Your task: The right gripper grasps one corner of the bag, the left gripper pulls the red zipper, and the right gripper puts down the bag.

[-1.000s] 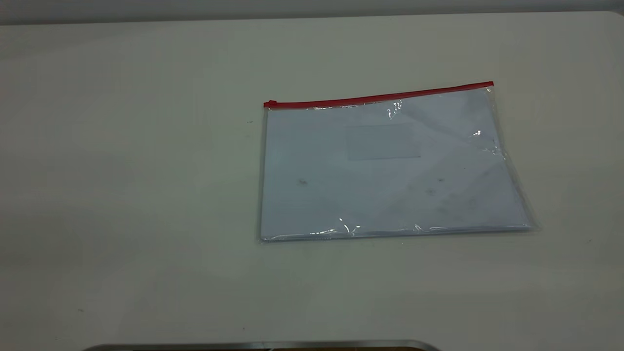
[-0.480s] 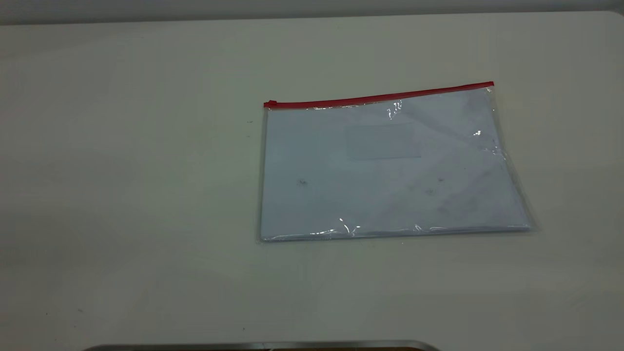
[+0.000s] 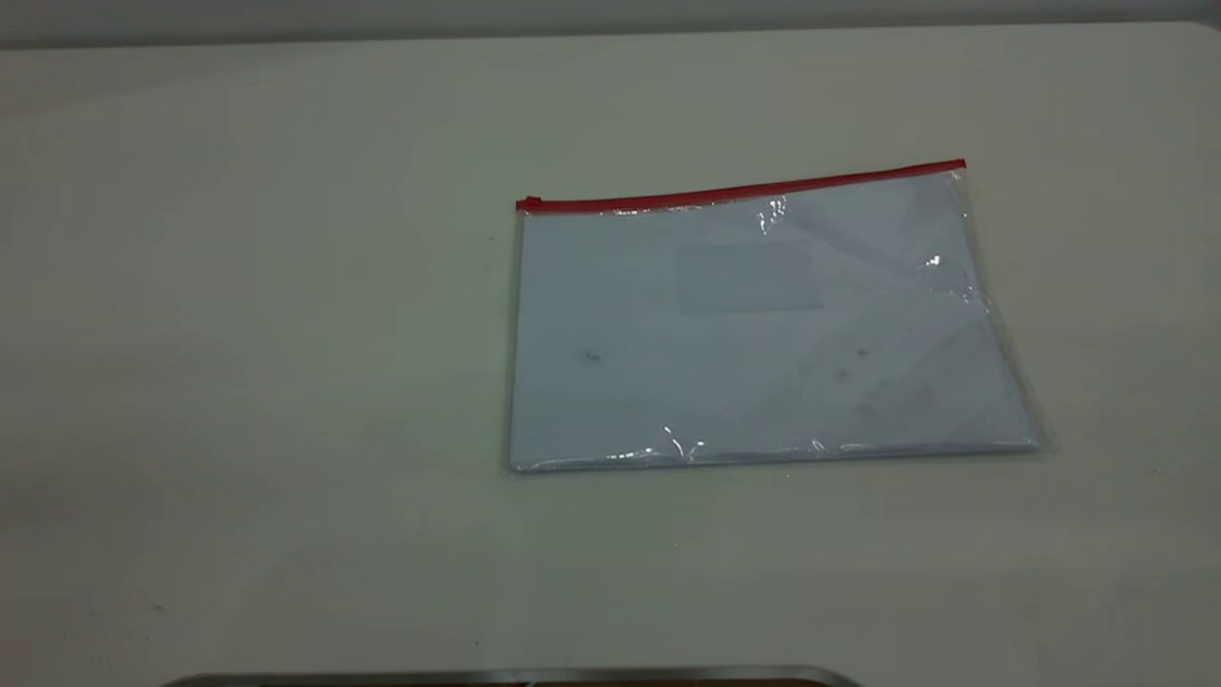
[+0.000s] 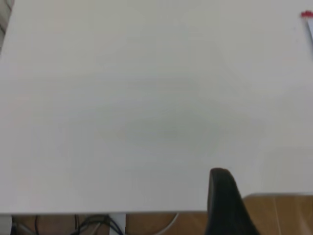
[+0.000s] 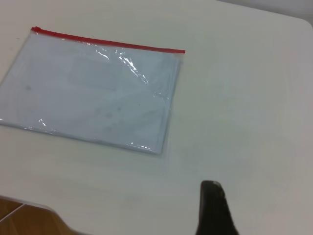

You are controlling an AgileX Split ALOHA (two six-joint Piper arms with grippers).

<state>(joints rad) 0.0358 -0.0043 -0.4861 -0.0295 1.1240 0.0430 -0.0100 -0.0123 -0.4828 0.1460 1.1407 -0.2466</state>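
The bag (image 3: 763,334) lies flat on the pale table, right of centre, with bluish-white sheets and a faint label pocket (image 3: 749,277) inside. The red zipper (image 3: 744,189) runs along its far long edge, and the slider tab (image 3: 527,202) is at the left end. Neither gripper shows in the exterior view. In the right wrist view the bag (image 5: 93,93) and zipper (image 5: 107,43) lie ahead of my right gripper (image 5: 212,208), well apart from it. My left gripper (image 4: 222,198) hangs over the table's edge, with only the zipper's red end (image 4: 306,14) in its view, far off.
The table (image 3: 286,334) is pale and bare around the bag. A metal-rimmed edge (image 3: 515,676) shows at the bottom of the exterior view. In the left wrist view, wooden floor (image 4: 283,215) and cables (image 4: 98,225) show beyond the table's edge.
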